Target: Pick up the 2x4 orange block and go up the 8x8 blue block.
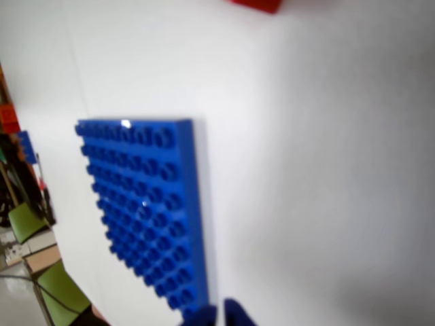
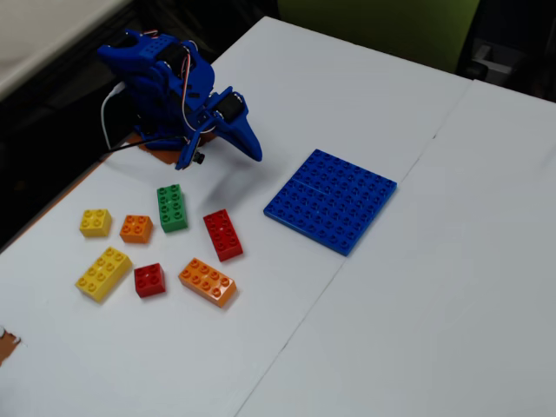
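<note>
Smooth white counter [image 2: 417, 287]. Studded plastic bricks, seven: two yellow, two red, one green, one small square orange, one oblong 2x4 orange block [image 2: 208, 281] lying front of the cluster. 8x8 blue block [image 2: 331, 200], flat, right of bricks. Pincer [image 2: 248, 143] empty, apparently pressed together.

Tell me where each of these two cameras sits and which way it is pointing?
Wrist view: rides on the arm, looks along the white table at the blue baseplate; only the gripper tips show, bottom edge.
Fixed view: stands high off the table, looks down on the whole blue arm, the loose bricks, including the oblong orange brick, and the baseplate.
Shared: baseplate, table, gripper.
</note>
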